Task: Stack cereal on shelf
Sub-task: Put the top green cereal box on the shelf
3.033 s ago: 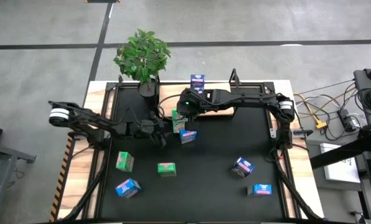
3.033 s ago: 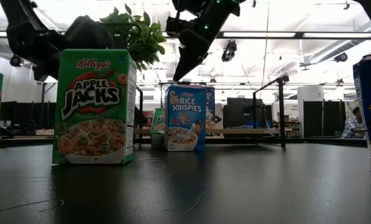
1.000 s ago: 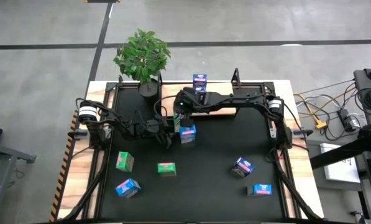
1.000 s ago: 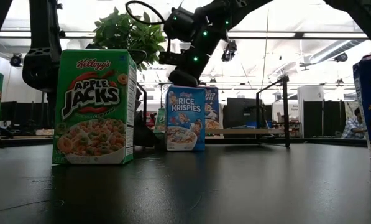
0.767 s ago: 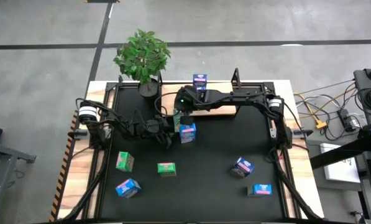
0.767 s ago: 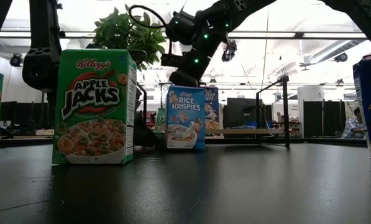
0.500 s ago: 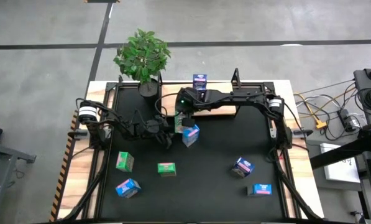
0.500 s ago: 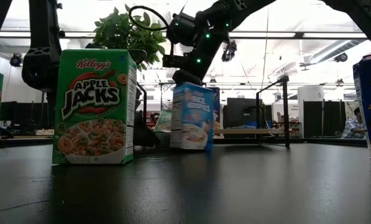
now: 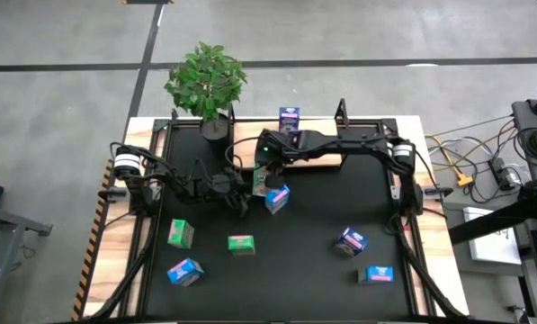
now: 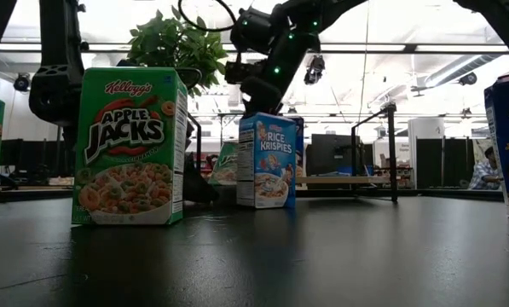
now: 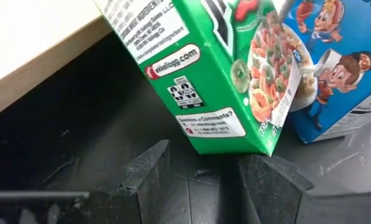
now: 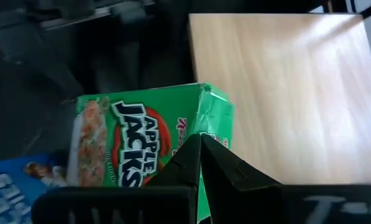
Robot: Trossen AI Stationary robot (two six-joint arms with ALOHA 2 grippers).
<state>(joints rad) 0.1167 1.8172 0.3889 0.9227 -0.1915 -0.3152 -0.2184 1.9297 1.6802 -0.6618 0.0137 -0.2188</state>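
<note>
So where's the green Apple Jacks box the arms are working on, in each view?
High view: green Apple Jacks box, centre, partly under the right arm.
Low view: sliver behind the blue Rice Krispies box.
Left wrist view: tilted, centre.
Right wrist view: centre.
Shared landmark: the Rice Krispies box beside it.

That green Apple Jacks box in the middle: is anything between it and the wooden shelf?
Nothing visible blocks it. The green Apple Jacks box tilts beside the wooden shelf, with only bare mat between. The right gripper is shut against it; the blue Rice Krispies box stands on the far side.

green carton (image 11: 222, 68), blue carton (image 10: 267, 159), tan shelf (image 12: 284, 93)
</note>
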